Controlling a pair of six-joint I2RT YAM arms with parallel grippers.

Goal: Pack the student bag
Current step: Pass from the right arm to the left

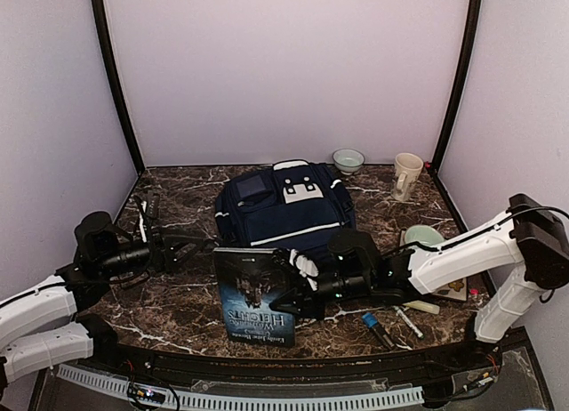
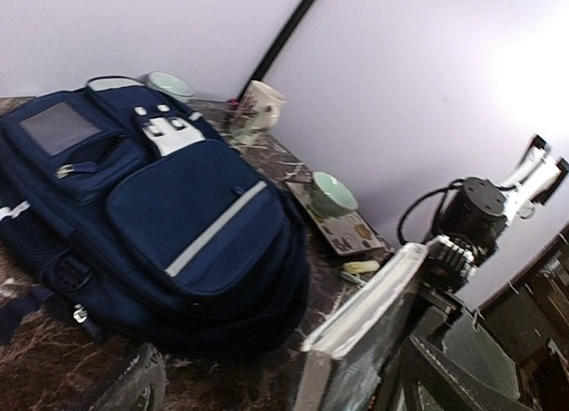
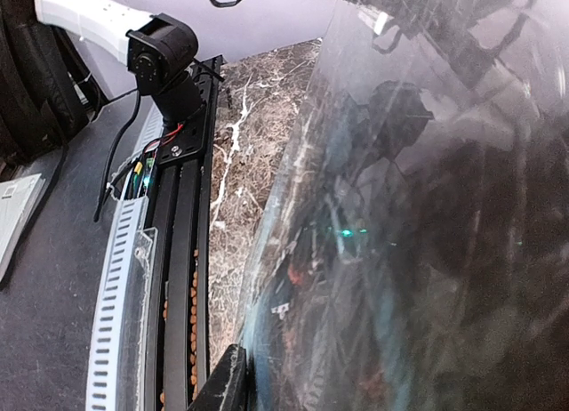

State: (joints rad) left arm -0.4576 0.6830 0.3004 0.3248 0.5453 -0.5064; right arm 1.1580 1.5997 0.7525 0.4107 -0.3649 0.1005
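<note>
The student bag (image 1: 284, 206), navy blue with a white stripe, lies flat at the table's middle; the left wrist view shows it large (image 2: 151, 197). In front of it a dark paperback book (image 1: 253, 295) stands upright, and my right gripper (image 1: 298, 291) is shut on its right edge. In the right wrist view the glossy book cover (image 3: 409, 215) fills the right part of the picture, with one finger (image 3: 222, 384) against it. My left gripper (image 1: 191, 246) stands open at the book's left edge. Its wrist view shows the book's page edge (image 2: 373, 313) between the two wide-apart fingers (image 2: 133, 382).
A pale green bowl (image 1: 348, 158) and a cream mug (image 1: 406, 175) stand at the back right. Another green bowl (image 1: 422, 236) sits on a patterned tray (image 2: 342, 229). Markers (image 1: 378, 326) and a yellow piece (image 1: 425, 307) lie front right. A cable (image 1: 147, 206) lies at the left.
</note>
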